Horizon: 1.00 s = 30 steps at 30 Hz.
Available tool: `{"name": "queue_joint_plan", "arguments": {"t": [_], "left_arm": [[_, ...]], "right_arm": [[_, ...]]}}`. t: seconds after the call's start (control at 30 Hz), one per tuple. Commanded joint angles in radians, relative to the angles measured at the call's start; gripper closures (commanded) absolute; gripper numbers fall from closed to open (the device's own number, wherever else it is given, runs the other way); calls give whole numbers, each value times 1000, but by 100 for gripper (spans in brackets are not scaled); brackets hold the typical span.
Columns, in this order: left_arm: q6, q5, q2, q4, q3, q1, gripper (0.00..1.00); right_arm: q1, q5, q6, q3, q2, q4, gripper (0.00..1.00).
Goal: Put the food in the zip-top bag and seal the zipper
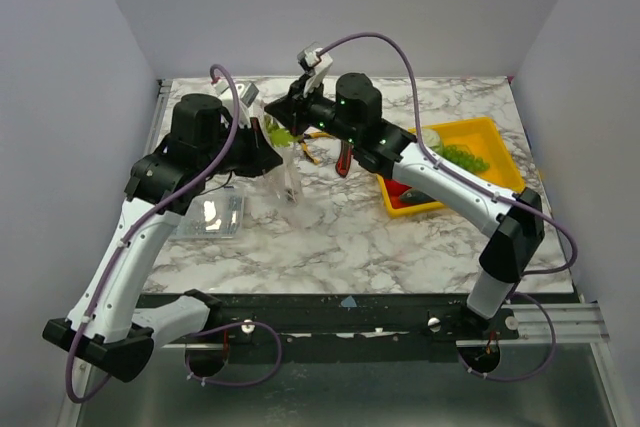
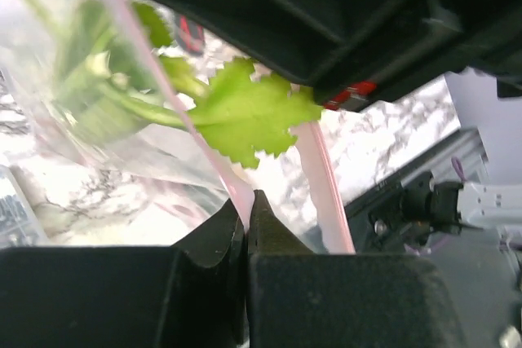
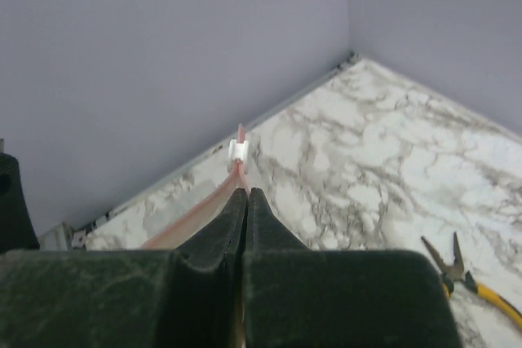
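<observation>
The zip-top bag [image 1: 286,175] hangs above the table between my two grippers. A leafy green celery stalk [image 2: 245,116] sticks out through the bag's mouth, and more green food [image 2: 81,79] shows through the clear film. My left gripper [image 2: 247,201] is shut on one pink zipper [image 2: 214,156] strip; the other strip [image 2: 325,193] runs apart beside it, so the mouth gapes here. My right gripper [image 3: 246,193] is shut on the zipper [image 3: 196,213] just behind its white slider [image 3: 238,151]. From above, the left gripper [image 1: 268,137] and right gripper [image 1: 297,103] are close together.
A yellow tray [image 1: 487,135] at the right holds green pieces [image 1: 462,157]. A rigid clear box [image 1: 211,215] lies under the left arm. Yellow-handled pliers [image 3: 481,287] and a red-and-black knife [image 1: 345,158] lie near the bag. Grey walls close in the back and sides.
</observation>
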Motion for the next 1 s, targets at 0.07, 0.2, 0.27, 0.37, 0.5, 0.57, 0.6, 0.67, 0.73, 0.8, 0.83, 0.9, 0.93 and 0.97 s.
{"name": "queue_joint_plan", "arguments": {"t": [0.07, 0.2, 0.27, 0.37, 0.5, 0.57, 0.6, 0.67, 0.73, 0.8, 0.83, 0.9, 0.93, 0.97], "left_arm": [[-66, -128, -117, 53, -93, 0, 100], [-97, -146, -169, 150, -300, 2, 100], [-98, -152, -149, 155, -331, 3, 100], [-97, -147, -119, 128, -305, 3, 100], [-91, -143, -162, 129, -247, 3, 100], [-100, -137, -193, 141, -236, 3, 100], [-114, -129, -209, 158, -243, 3, 100], [-140, -102, -236, 221, -288, 3, 100], [-155, -89, -245, 283, -359, 3, 100], [-149, -114, -210, 260, -378, 4, 100], [-136, -123, -176, 224, -355, 7, 100], [-97, -124, -126, 142, -289, 13, 100], [-90, -124, -121, 118, -249, 16, 100], [-83, -114, -133, 114, -227, 16, 100]], "right_arm": [[-1, 121, 59, -283, -195, 540, 99], [0, 36, 129, -527, -209, 790, 99], [4, 44, 129, -608, -174, 890, 99], [6, 32, 118, -530, -141, 768, 99], [34, 68, 69, -422, -176, 628, 99], [41, 68, 59, -387, -199, 572, 99], [49, 75, 51, -385, -210, 572, 99], [57, 79, 46, -392, -227, 575, 99], [57, 98, 47, -434, -229, 606, 99], [58, 155, 47, -496, -222, 647, 99], [58, 185, 44, -508, -216, 645, 99], [57, 205, 36, -486, -207, 586, 99], [57, 208, 41, -468, -211, 553, 99], [59, 205, 43, -442, -218, 523, 99]]}}
